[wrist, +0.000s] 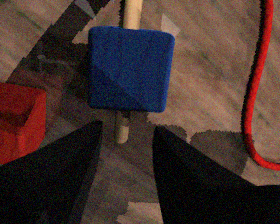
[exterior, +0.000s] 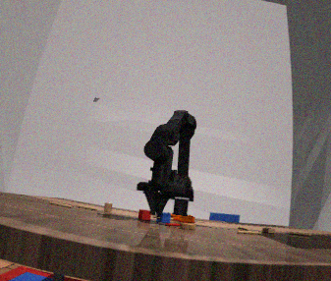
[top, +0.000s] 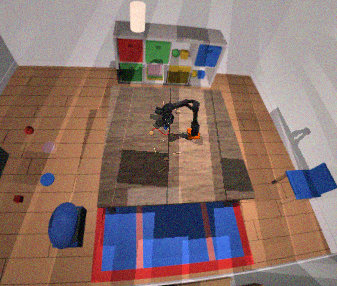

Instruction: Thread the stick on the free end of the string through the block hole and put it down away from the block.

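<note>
The blue block (wrist: 131,70) (exterior: 164,218) rests on the table. The wooden stick (wrist: 132,14) runs through it: a long part shows beyond the block's far side, and a short tip sticks out of the near side, towards my fingers. My gripper (wrist: 128,132) (exterior: 158,212) is partly open and empty, low over the table, its fingertips on either side of the protruding tip and not touching it. The red string (wrist: 255,85) (exterior: 172,224) curves along the right in the wrist view. Its join to the stick is out of the wrist view. A small tan round piece (exterior: 188,227), likely the button, sits by the string.
A red cube (wrist: 20,122) (exterior: 144,214) stands left of the block, near my left finger. A small tan cylinder (exterior: 108,207) stands farther left in the exterior view. Loose thin sticks (top: 163,169) lie on the table (top: 202,180) towards its front.
</note>
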